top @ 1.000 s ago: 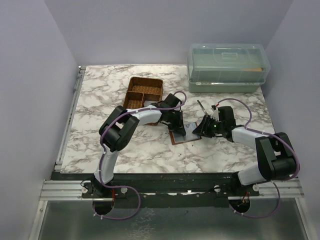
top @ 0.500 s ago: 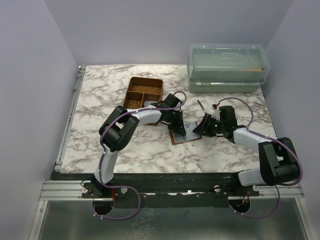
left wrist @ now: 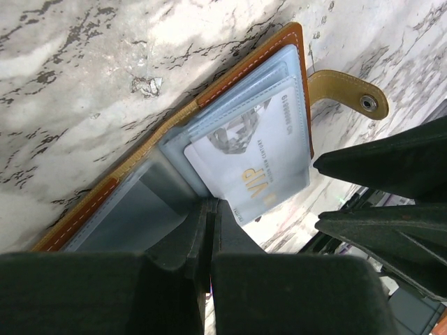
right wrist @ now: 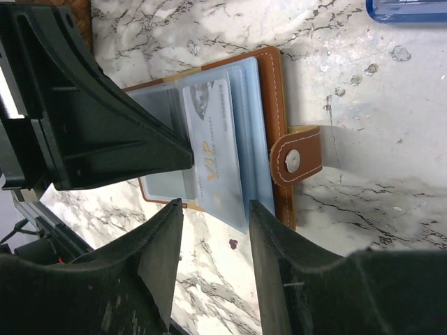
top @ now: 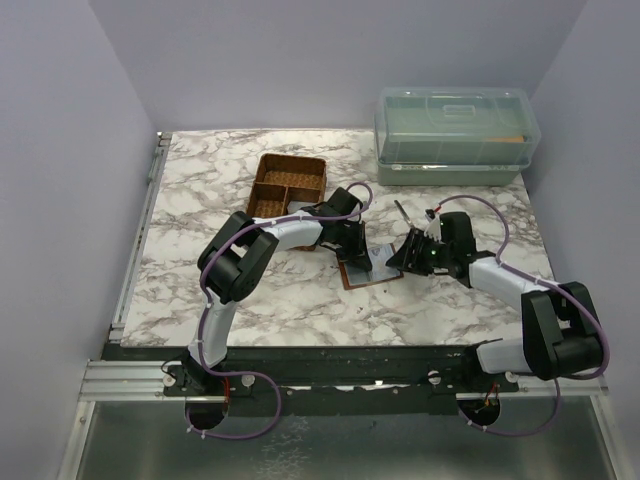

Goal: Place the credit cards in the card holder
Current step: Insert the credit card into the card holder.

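- Card (right wrist: 213,150), pale with gold "VIP" lettering, lies face up among the clear sleeves of the open holder (right wrist: 269,91). Whether it sits fully inside a pocket cannot be told.
- Holder lies flat and spread open on the counter (top: 200,200), near its middle, between the two arms. Its snap strap (right wrist: 300,159) sticks out to one side.
- Left end effector (left wrist: 209,230) has its fingers pressed together, with only a thin slit between them. The tip rests on the sleeves, against one long edge of the card. Whether a sleeve is pinched there cannot be told.
- Right end effector (right wrist: 215,206) has its fingers apart and grips nothing. They straddle the end of the card that overhangs the holder's edge.
- Thin dark stick (top: 401,214) lies on the counter just behind the right end effector.
- Brown divided basket (top: 290,183) stands behind the left arm.
- Lidded clear box (top: 455,135) stands at the far right corner, well apart from the holder.
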Robot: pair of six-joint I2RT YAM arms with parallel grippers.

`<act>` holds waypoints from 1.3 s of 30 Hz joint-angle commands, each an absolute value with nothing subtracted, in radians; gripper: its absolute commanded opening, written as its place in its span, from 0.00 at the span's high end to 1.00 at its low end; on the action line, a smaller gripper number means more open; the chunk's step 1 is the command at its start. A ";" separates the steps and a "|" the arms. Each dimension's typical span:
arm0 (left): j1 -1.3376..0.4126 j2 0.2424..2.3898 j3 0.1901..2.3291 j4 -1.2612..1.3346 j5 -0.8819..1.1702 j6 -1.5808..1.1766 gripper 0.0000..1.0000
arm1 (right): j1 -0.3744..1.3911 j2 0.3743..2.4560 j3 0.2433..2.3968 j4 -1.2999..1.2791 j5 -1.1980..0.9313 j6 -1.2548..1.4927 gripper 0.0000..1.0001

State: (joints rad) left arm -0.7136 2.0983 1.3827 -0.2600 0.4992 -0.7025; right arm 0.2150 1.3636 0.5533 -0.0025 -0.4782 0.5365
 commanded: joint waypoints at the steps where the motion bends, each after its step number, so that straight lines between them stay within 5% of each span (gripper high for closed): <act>1: -0.707 2.127 1.350 -0.282 0.463 -0.687 1.00 | 0.216 1.367 0.559 -0.019 -0.472 0.522 0.54; 15: -0.707 2.118 1.339 -0.274 0.463 -0.692 1.00 | 0.228 1.422 0.548 0.055 -0.511 0.545 0.62; 25: -0.707 2.118 1.337 -0.271 0.465 -0.692 1.00 | 0.241 1.356 0.566 -0.047 -0.433 0.526 0.56; 39: -0.707 2.110 1.332 -0.270 0.461 -0.691 1.00 | 0.260 1.398 0.563 0.022 -0.481 0.546 0.59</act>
